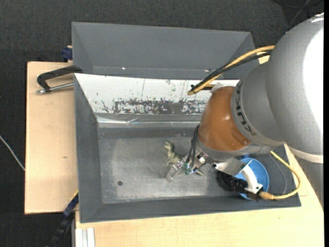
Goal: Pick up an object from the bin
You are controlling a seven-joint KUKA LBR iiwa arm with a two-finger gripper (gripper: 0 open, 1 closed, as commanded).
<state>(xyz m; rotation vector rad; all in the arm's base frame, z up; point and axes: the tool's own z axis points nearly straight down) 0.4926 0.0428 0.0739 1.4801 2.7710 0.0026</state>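
My gripper (176,170) is low over the bin floor, a little right of the middle, beneath the arm's orange cover. A small olive-green thing (169,149), shaped like a toy figure, lies on the floor just behind the gripper's tip, close to it; whether they touch I cannot tell. A round blue thing lies in the bin's near right corner, to the right of the gripper and partly hidden by the arm.
The arm and its orange cover hang over the right half of the bin. A yellow cable runs from the wrist round the near right corner. A small dark spot marks the floor at the near left.
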